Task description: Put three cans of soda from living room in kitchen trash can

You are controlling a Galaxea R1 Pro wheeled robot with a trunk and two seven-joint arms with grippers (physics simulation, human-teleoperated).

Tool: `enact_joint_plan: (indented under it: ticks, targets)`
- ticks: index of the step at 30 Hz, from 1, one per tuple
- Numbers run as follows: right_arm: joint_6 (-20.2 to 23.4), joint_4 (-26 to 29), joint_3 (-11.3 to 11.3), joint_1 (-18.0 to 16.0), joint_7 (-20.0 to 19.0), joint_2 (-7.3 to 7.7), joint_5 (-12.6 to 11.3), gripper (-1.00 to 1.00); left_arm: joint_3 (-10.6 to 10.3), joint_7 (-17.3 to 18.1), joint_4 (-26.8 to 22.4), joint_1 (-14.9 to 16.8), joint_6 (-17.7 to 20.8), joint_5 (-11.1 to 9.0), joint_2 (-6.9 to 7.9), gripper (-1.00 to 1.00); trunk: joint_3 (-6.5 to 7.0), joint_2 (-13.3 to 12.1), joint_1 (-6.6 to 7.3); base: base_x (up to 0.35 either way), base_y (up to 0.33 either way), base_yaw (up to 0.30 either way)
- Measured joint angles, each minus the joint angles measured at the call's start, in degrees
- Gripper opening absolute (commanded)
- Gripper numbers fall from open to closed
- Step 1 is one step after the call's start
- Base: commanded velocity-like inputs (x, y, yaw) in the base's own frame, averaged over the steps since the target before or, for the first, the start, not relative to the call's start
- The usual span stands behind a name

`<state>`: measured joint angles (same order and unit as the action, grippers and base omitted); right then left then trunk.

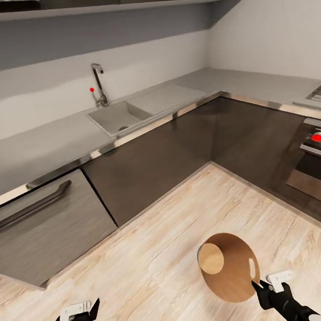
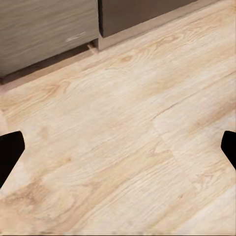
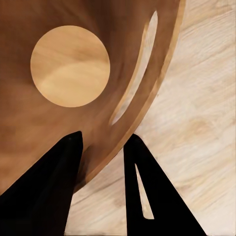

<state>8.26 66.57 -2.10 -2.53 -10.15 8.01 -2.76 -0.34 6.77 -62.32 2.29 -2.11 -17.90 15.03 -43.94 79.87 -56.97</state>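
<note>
Nearest, right gripper (image 3: 101, 152) clamped on the rim of the tash can (image 1: 233, 268), one finger inside the wall, one outside (slot handle just beside). Left gripper (image 1: 92, 308) over bare wood floor (image 2: 118, 147), fingers spread apart, holding nothing. Farther off, dark kitchen cabinets (image 1: 155, 161), steel sink (image 1: 115, 117), faucet (image 1: 99, 85).

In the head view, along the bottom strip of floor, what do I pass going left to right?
Black left gripper → bare pale wood-plank floor → round tapered wood-brown trash can, tipped toward the camera so its inside shows → black right gripper at the can's rim.
</note>
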Motion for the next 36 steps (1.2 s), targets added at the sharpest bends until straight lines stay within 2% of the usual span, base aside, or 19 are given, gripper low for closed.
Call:
enact_joint_plan:
  ticks: [18, 36]
  targets:
    - [0.00, -0.02, -0.01, 0.00, -0.04, 0.05, -0.02, -1.00, -0.01, 0.05, 0.08, 0.00, 0.00, -0.03, 0.00, 1.00, 1.09, 0.00, 0.00, -0.272, 0.195, 0.198]
    - [-0.07, -0.08, 0.15, 0.00, 0.17, -0.11, 0.00, -1.00, -0.06, 0.00, 0.10, 0.00, 0.00, 0.06, 0.00, 1.00, 1.98, 0.00, 0.00, -0.257, 0.209, 0.037]
